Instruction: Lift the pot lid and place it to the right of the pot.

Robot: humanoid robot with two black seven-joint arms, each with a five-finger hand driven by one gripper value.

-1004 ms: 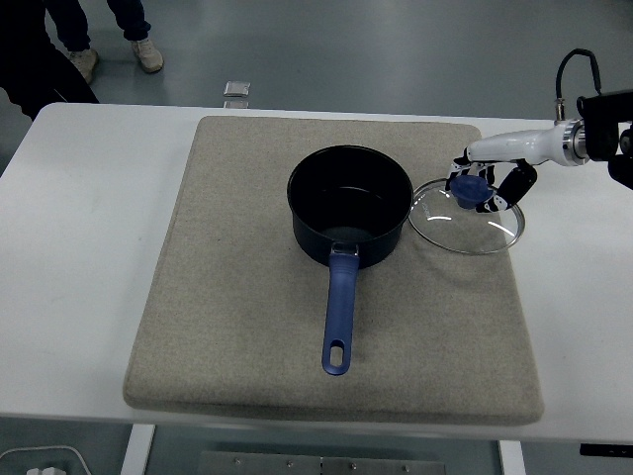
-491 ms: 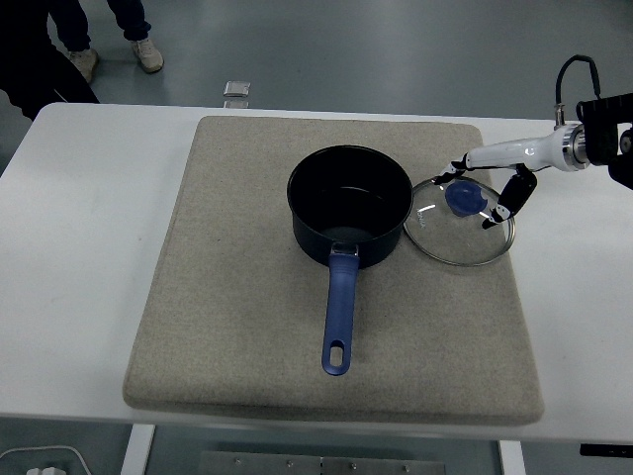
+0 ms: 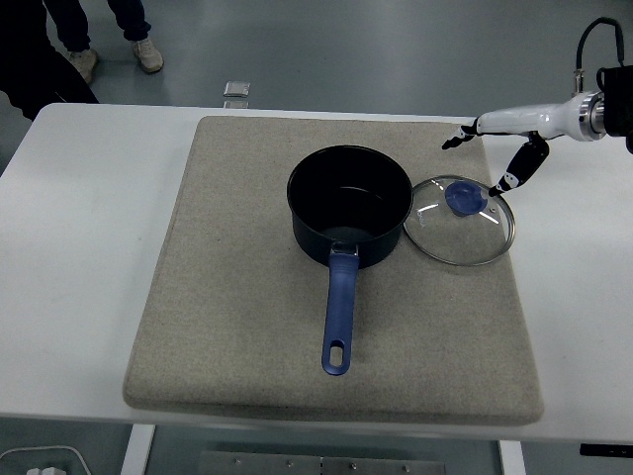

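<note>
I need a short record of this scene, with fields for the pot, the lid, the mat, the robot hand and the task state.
pot: dark, open, blue handle toward the near edge
lid: glass, blue knob, flat on the mat, right of the pot, by its rim
mat: grey, on the white table
right hand: open, above and right of the lid, holding nothing
left hand: not in view
task state: lid placed and released

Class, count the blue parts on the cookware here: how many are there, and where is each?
2. The pot's blue handle points toward the table's near edge; the blue knob sits at the centre of the glass lid, right of the pot.
</note>
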